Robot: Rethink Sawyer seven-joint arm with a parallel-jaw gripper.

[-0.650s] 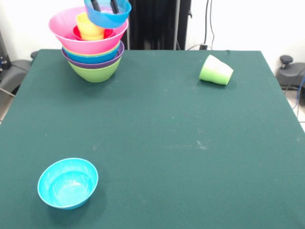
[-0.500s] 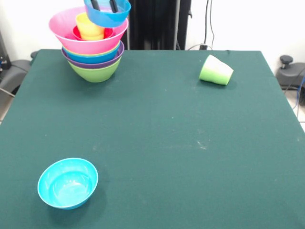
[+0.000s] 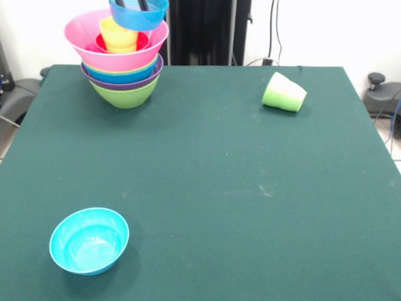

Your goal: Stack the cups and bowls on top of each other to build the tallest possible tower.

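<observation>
The tower (image 3: 122, 69) stands at the table's far left: a lime green bowl (image 3: 125, 95) at the base, then purple, blue and green rims, and a huge pink bowl (image 3: 128, 58) on top. Inside the pink bowl sit a small red bowl (image 3: 141, 42) and the yellow-orange cup (image 3: 118, 36). My gripper (image 3: 135, 5) shows only its dark tips at the top edge. It holds a blue bowl (image 3: 139, 19), tilted, just above the yellow cup. The light green cup (image 3: 284, 93) lies on its side at the far right. A small cyan bowl (image 3: 89, 241) stands upright at the near left.
The dark green table (image 3: 219, 188) ends close behind the tower. The black pedestal (image 3: 207, 31) stands behind the far edge. Cables and dark fittings lie off both sides of the table.
The blue bowl in my gripper has moved a little up and to the left, and more of it is cut off by the top edge. Nothing else has moved.
</observation>
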